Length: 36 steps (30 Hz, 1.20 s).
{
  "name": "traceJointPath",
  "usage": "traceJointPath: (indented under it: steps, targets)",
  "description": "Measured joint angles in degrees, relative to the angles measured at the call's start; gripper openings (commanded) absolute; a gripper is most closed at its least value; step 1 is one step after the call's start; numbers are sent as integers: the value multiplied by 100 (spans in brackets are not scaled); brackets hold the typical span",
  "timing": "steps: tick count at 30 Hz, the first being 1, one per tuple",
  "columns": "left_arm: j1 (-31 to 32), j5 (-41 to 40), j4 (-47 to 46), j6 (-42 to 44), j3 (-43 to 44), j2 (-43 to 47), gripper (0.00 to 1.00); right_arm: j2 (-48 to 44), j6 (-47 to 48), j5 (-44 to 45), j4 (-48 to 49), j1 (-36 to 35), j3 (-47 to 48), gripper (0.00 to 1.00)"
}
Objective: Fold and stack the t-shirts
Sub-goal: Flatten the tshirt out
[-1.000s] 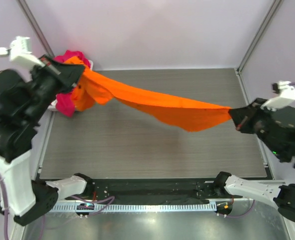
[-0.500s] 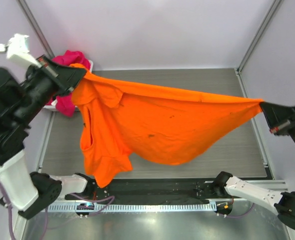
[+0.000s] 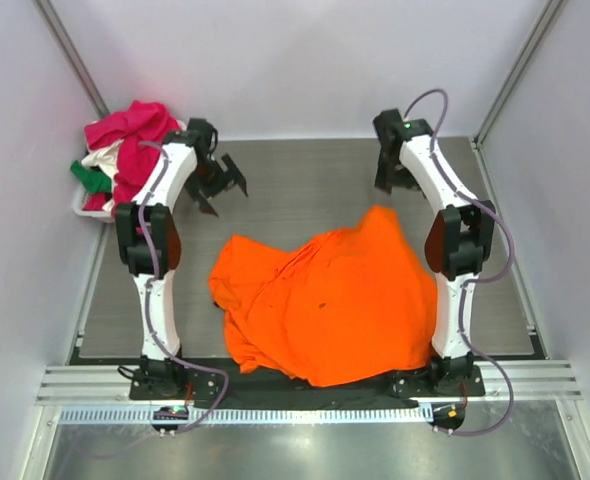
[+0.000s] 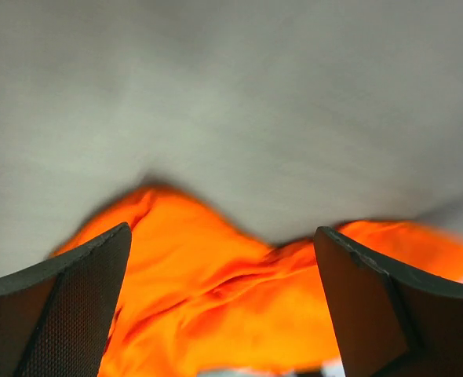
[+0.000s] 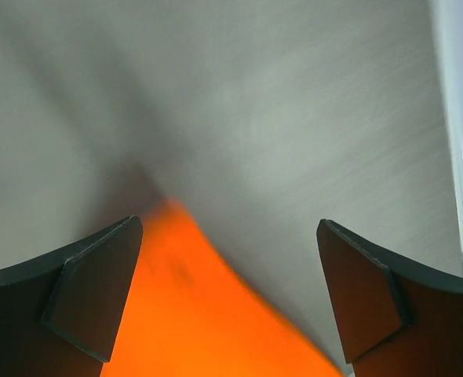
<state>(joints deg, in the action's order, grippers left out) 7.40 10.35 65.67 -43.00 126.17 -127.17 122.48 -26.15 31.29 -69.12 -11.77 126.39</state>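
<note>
Noted orange shirt (image 3: 325, 310) rumpled on table (image 3: 305, 190) — left gripper (image 4: 220, 230) at 11 o'clock, right gripper (image 5: 228, 222) at 1 — both wide, empty.

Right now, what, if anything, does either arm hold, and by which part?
Nothing. The left gripper and right gripper both have jaws open and empty; the orange t-shirt lies loose on the table.

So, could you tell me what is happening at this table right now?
Two robot arms are partway through folding t-shirts. The orange t-shirt lies rumpled and unfolded on the table, near its front edge. The left gripper and right gripper are both open and empty, hovering beyond it. More shirts, pink, white and green, are heaped in the white basket at the far left corner.
</note>
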Motion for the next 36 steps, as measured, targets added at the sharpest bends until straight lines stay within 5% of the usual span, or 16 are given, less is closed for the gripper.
traceJointPath:
  steps: [5, 10, 14, 21, 36]
  targets:
    - [129, 9, -302, 68, -2723, 1464, 100, -1189, -140, -494, 101, -496, -2350, 100]
    - [417, -385, -837, 323, -3762, 3541, 90, -3377, -321, -1016, 852, -612, -4144, 100]
    - [782, -627, -1401, 326, -4728, 4376, 79, -4179, -442, -1585, 1753, -601, -5438, 100]
    - [994, -778, -2028, 192, -6317, 4332, 65, -3919, -485, -2389, 2494, -603, -6599, 100]
    - [1021, -802, -3040, -96, -7038, 3683, 54, -3987, -391, -2653, 2889, -599, -6929, 100]
